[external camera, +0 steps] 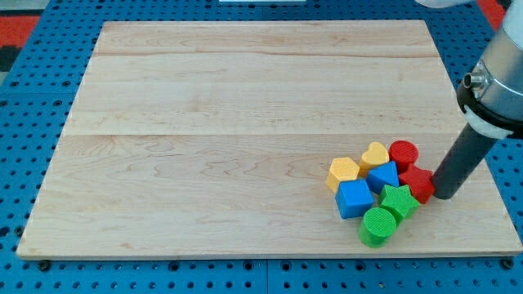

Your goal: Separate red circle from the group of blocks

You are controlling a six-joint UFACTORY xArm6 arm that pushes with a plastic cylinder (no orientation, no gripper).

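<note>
Blue pegboard (pixel 49 33) frames a pale wooden worktop (pixel 229 122), and all eight blocks sit bunched at the view's lower right. Nearest the bottom edge is one green circle (pixel 377 225), touching one green star (pixel 399 201) just above it. To the left of the star sits one blue cube (pixel 354 198), and above that another blue block (pixel 382 176) of less certain shape, so two blue and two green. On the cluster's left edge is one yellow hexagon (pixel 343 171), and farther up one yellow heart (pixel 375 155), two yellow in all. Red also counts two: a red star-like block (pixel 417 184) on the right edge, and the red circle (pixel 403 153) at the cluster's top right corner, touching the heart and still within the group. My tip (pixel 446 194) rests just right of the red star-like block, touching or nearly so, below and right of the red circle. It is a plain rod, a tool with nothing to open or close.
</note>
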